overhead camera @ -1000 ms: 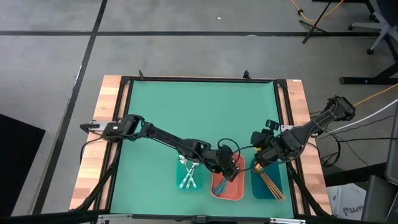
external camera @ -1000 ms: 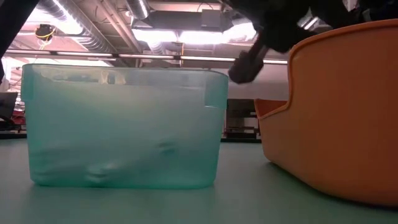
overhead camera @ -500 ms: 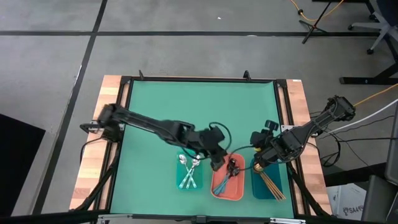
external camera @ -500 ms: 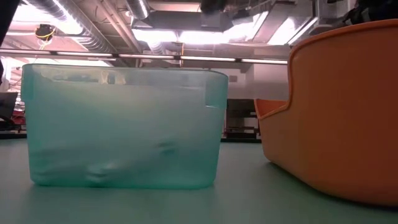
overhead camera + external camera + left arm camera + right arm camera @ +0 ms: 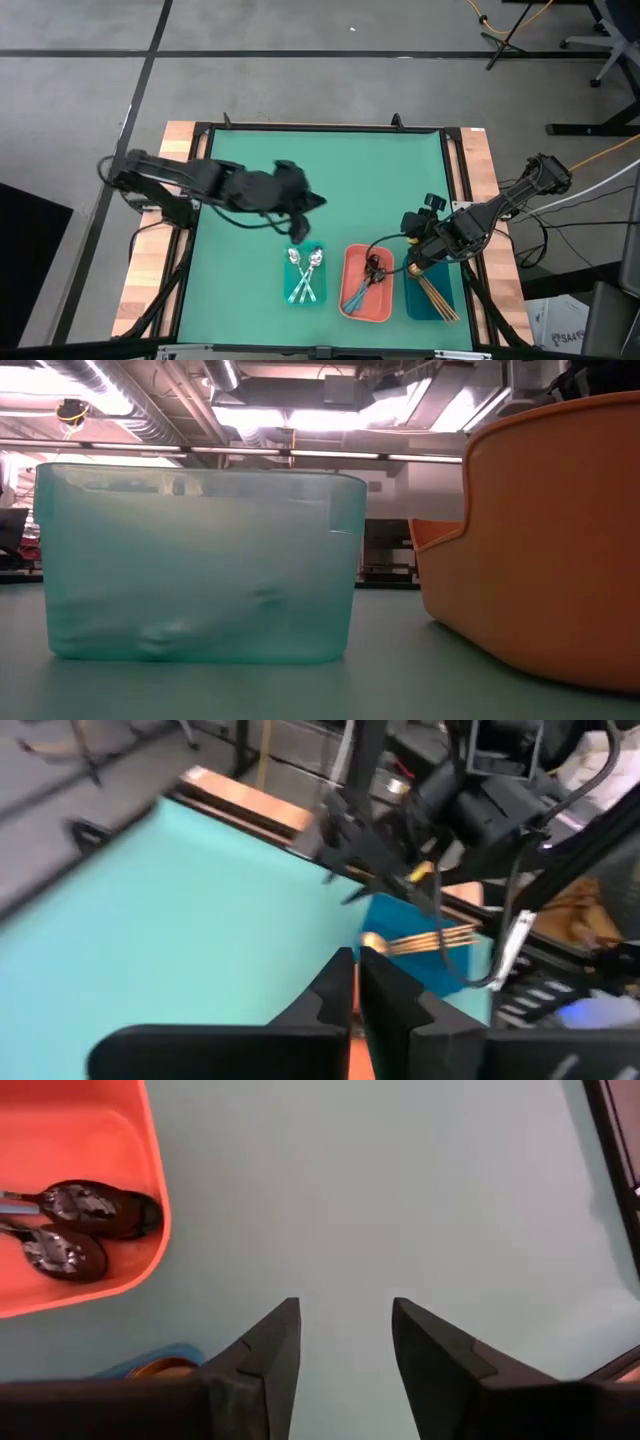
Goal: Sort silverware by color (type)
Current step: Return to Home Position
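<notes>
The silverware [image 5: 366, 280] is sorted into three rectangular plastic trays set in a row along one edge of the smooth green bench [image 5: 330, 165]. Slim silver-bowled spoons [image 5: 304, 270] with light-teal handles lie crossed in the translucent teal tray [image 5: 287, 298], glossy dark-bowled spoons [image 5: 80, 1225] in the round-cornered coral tray [image 5: 346, 312], and gold-copper spoons [image 5: 432, 290] with thin brown handles in the dark blue tray [image 5: 411, 300]. The left end effector [image 5: 299, 222] is held over bare bench just beyond the teal tray, its dark tapered fingers pressed together, while the right end effector [image 5: 418, 255] is held near the far ends of the coral and dark blue trays, its fingers spread around nothing.
</notes>
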